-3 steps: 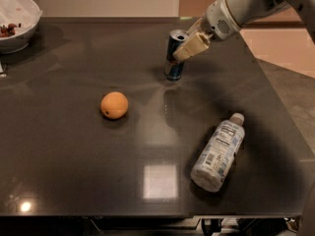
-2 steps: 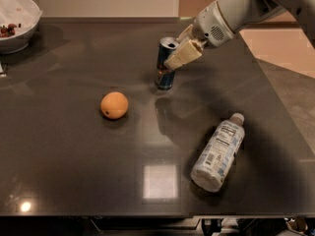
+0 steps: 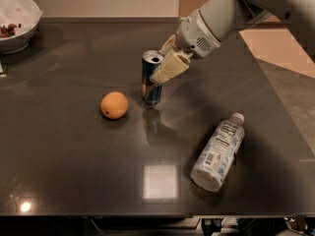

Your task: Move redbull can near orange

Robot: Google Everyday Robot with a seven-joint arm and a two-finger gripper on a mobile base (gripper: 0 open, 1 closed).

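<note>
The redbull can (image 3: 150, 77) is blue and silver, upright, with its base at the dark table top, just right of the orange (image 3: 114, 105). A small gap shows between can and orange. My gripper (image 3: 165, 63) comes in from the upper right and is opening at the can's upper half, one pale finger (image 3: 170, 68) lying across its right side. The orange is round and sits left of centre on the table.
A clear plastic bottle (image 3: 218, 151) with a white label lies on its side at the right front. A white bowl (image 3: 15, 26) with dark bits stands at the far left corner. The table's right edge (image 3: 275, 107) runs diagonally; floor lies beyond.
My gripper has carried the can from the back of the table leftward and toward the front, to just right of the orange. The orange and bottle have not moved.
</note>
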